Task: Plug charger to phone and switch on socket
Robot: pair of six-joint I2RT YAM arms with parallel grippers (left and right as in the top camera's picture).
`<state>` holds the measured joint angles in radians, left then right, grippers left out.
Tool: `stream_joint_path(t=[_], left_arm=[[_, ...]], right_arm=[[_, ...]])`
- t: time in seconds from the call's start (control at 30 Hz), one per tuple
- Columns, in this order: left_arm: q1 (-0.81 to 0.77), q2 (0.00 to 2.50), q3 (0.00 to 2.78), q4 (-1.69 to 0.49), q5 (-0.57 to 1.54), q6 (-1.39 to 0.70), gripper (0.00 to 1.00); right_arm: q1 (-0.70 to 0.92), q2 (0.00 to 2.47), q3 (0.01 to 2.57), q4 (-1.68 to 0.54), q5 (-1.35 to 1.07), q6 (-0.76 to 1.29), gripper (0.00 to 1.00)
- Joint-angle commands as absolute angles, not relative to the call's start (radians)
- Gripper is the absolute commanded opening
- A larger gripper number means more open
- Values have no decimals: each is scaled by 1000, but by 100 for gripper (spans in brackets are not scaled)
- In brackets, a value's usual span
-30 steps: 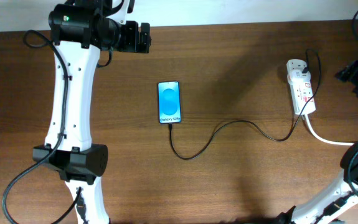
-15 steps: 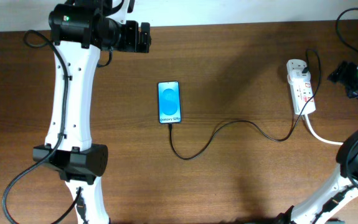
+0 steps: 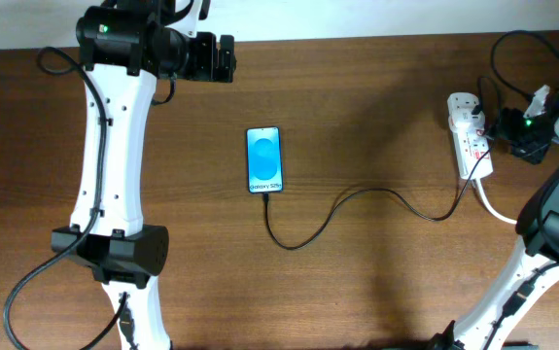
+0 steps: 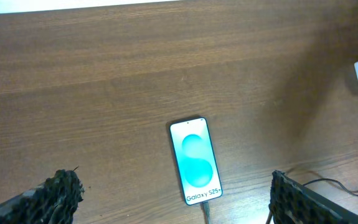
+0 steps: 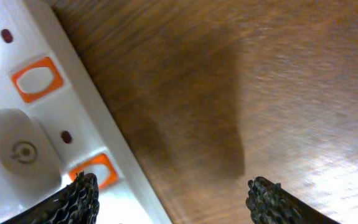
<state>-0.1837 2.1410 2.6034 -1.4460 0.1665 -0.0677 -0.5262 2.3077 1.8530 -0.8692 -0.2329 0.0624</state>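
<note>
The charger cable (image 3: 357, 199) looks plugged into the phone (image 3: 264, 160), which lies in the middle. Now the switch step is in hand. The right gripper (image 5: 174, 196), jaws wide, is held just beside the power strip (image 3: 471, 136). Next, an orange-edged switch (image 5: 37, 79) must be pressed. The left gripper (image 3: 223, 58) is wide open too.

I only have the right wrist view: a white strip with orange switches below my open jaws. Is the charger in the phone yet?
Observer: It looks so. Overhead, the charger runs from the socket to the bottom edge of the phone.
Operator: Where is the phone from the strip?
Observer: Mid-table, toward the left arm's side, with its screen lit blue.
Operator: Is the left arm in my way?
Observer: No. The left gripper is at the table's far edge, well apart from the socket, jaws open.
</note>
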Motion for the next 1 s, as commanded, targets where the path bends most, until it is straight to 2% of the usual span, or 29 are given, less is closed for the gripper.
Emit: stream_joint_path(t=[0.0, 0.5, 0.67, 0.77, 0.97], left_arm=[[-180, 2118, 2619, -1436, 156, -59, 99], [-180, 2118, 2619, -1430, 156, -59, 99], [-180, 2118, 2619, -1430, 157, -59, 100], [-180, 2118, 2619, -1430, 157, -59, 99], [-180, 2118, 2619, -1430, 157, -59, 99]], right_arm=[[-516, 2330, 1851, -858, -235, 93, 79], [-470, 2364, 1841, -908, -276, 101, 79], [-450, 2364, 1779, -861, -250, 116, 79], [-465, 2364, 1777, -804, -257, 224, 80], [-465, 2364, 1777, -813, -288, 218, 79]])
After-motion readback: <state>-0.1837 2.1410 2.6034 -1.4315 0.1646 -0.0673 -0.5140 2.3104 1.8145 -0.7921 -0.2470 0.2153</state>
